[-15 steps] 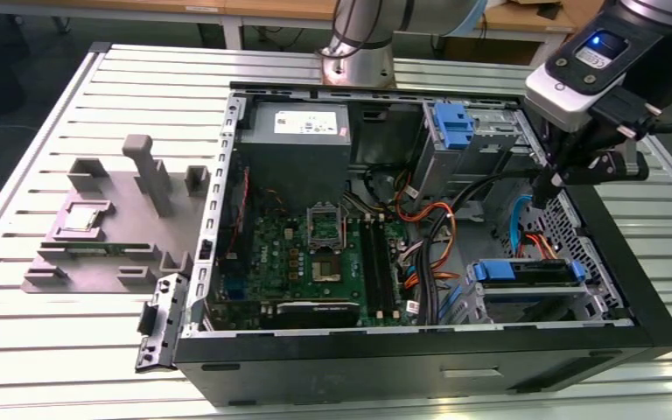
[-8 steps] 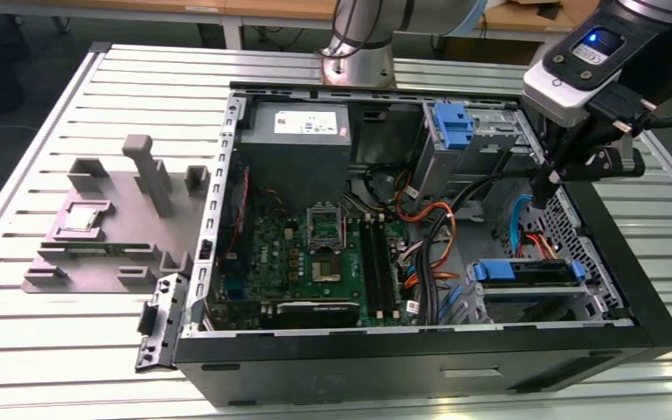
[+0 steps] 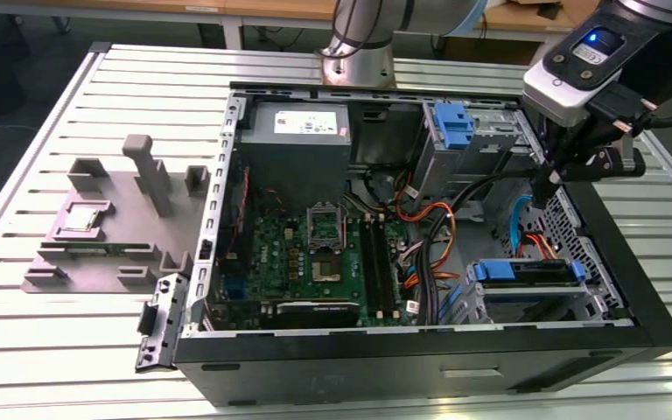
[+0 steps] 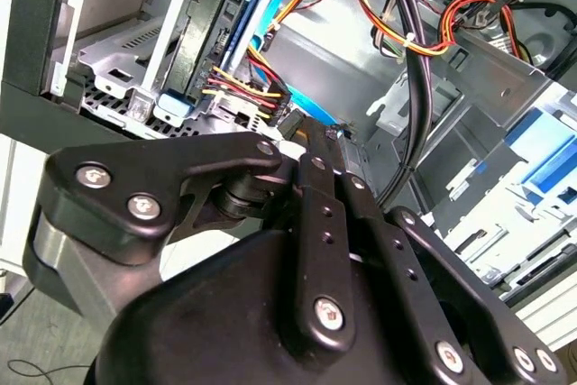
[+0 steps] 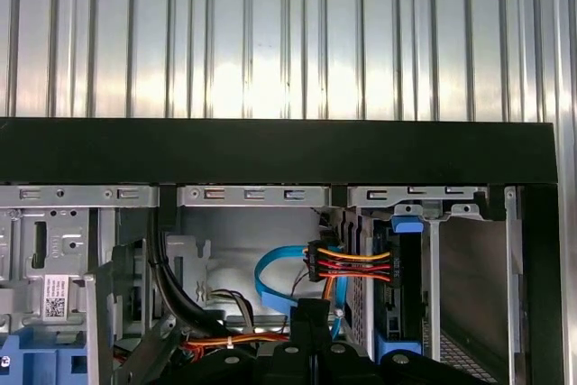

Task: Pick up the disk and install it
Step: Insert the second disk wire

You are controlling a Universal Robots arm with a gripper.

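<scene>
The tool point(image 3: 542, 188) hangs inside the open computer case point(image 3: 616, 262), at the exterior view's right, just above the drive bays; its fingers sit pressed together with nothing visibly between them, so I judge it closed and empty. The disk point(image 3: 525, 273), in its blue caddy, sits in a lower bay toward the near right corner of the case in the exterior view, with cabling plugged into its end; in the first wrist view it stands beside the red, yellow and black power plug point(image 5: 347, 265). The risks lie in the crowding; orange and black cables point(image 3: 436, 236) loop close to the tool, and any sideways travel could snag one and tug a connector loose; the blue data cable point(image 5: 270, 288) curls right by the fingertips; the case's metal bay wall point(image 4: 117, 51) stands near enough for a scrape.
</scene>
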